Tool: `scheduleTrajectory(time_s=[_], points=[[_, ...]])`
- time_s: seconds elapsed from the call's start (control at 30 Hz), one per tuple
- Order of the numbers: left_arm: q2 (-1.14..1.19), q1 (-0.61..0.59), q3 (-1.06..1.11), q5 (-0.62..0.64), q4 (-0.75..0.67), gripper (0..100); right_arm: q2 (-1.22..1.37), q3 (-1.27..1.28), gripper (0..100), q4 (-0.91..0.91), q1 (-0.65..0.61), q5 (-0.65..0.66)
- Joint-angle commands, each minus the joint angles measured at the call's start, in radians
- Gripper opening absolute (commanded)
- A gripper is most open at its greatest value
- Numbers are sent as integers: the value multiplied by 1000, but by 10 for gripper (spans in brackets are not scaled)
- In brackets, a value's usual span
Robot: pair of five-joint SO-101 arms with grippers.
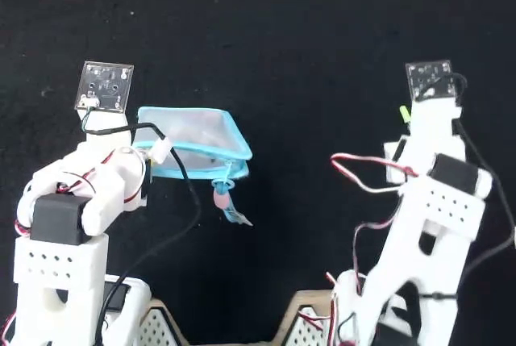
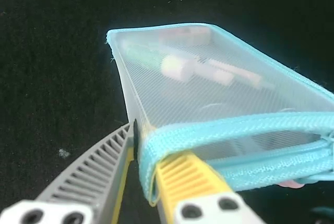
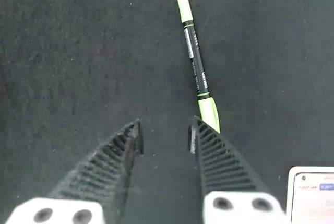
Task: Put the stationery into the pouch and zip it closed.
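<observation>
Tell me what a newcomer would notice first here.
The translucent mesh pouch with light blue zip trim stands out on the black table cloth. Its edge is clamped in the left gripper, and pale items show inside it. By the other arm, a green and black pen lies on the cloth just ahead of the open right gripper.

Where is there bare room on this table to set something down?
Bare cloth lies between the pouch and the right arm, and along the far edge. It is taken where the left tool grips the pouch and where the pen lies.
</observation>
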Motion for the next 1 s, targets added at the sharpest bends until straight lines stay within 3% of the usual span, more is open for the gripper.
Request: scheduleTrajectory(time_s=[0.0, 0.4, 0.97], points=[[-2, 8, -18, 3, -21, 33, 97, -139, 146, -18, 14, 44], [-2, 5, -18, 5, -21, 33, 530, -452, 146, -20, 18, 140], [-8, 2, -25, 9, -21, 33, 1064, -951, 145, -15, 11, 140]])
